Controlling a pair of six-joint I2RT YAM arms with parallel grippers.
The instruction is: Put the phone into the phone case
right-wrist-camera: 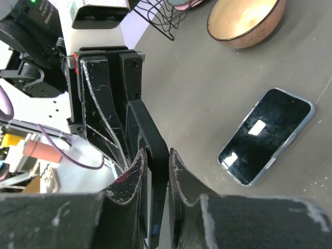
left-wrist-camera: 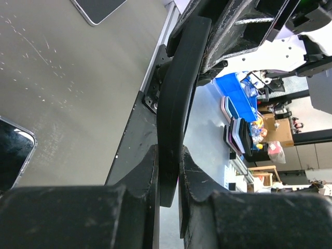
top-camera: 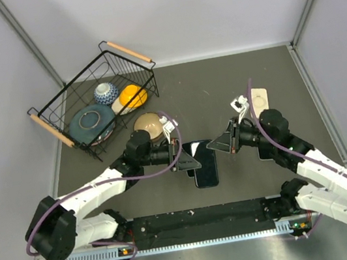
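A black phone case (left-wrist-camera: 179, 104) lies roughly flat above the table, held at both ends. My left gripper (left-wrist-camera: 168, 155) is shut on one end. My right gripper (right-wrist-camera: 155, 155) is shut on the other end of the case (right-wrist-camera: 150, 140). In the top view the two grippers, left (top-camera: 188, 160) and right (top-camera: 219, 144), face each other at the table's middle. The phone (top-camera: 206, 174), dark screen up with a silver rim, lies flat on the table just below them. It also shows in the right wrist view (right-wrist-camera: 267, 136) and at the left edge of the left wrist view (left-wrist-camera: 13, 155).
A tan bowl (top-camera: 149, 126) sits just behind the left gripper. A black wire basket (top-camera: 59, 118) with bowls stands at the back left. A white flat object (top-camera: 260, 100) lies behind the right gripper. A second dark flat device (left-wrist-camera: 98, 8) lies under the right arm.
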